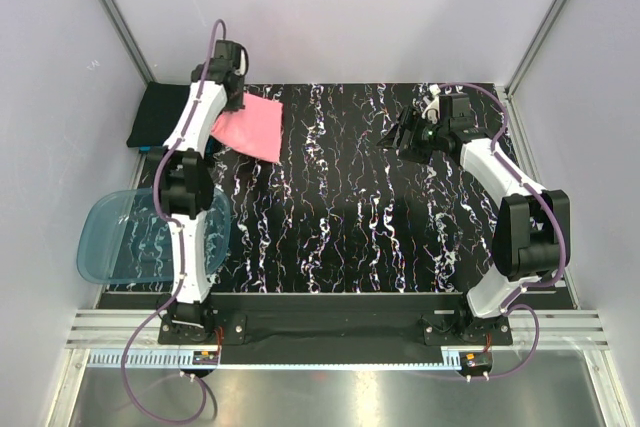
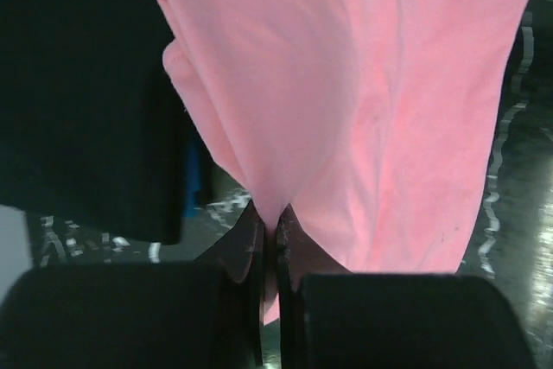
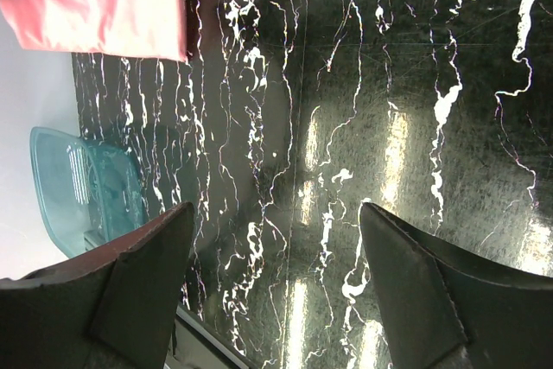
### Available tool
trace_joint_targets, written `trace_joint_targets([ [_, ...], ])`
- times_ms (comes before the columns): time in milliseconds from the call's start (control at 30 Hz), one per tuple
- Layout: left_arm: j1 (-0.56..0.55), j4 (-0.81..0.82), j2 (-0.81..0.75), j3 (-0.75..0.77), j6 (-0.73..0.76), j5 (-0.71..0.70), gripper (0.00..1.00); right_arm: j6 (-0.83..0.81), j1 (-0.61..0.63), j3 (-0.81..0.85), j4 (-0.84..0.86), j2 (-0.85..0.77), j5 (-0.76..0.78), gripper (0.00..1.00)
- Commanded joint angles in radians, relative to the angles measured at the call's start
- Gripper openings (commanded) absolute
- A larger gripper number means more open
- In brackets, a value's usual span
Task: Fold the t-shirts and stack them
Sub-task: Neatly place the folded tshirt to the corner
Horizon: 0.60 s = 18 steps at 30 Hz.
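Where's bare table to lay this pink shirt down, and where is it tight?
Bare: the middle of the table, between the pink t-shirt in the shut left gripper and the open right gripper. Crowded: far-left corner with the black t-shirt, and the left edge taken by the blue tub.

I see the folded pink t-shirt far left held over the desk, a black t-shirt in the corner beside it. The blue tub sits near left.

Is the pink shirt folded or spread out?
Folded: the pink shirt is a compact rectangle with doubled edges, pinched in the shut left gripper.
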Motion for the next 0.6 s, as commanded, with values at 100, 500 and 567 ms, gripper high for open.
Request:
trace_joint_targets([
  [100,0.065,0.060,-0.115,0.052,0.129,-0.074,0.00,0.004,-0.013,0.024,0.043,-0.020,-0.016,0.86],
  [500,0.179,0.155,-0.122,0.088,0.247,-0.108,0.00,0.006,-0.027,0.022,0.052,-0.029,-0.005,0.86],
  [567,0.212,0.163,-0.129,0.089,0.249,-0.100,0.00,0.007,-0.029,0.024,0.054,-0.031,-0.008,0.86],
])
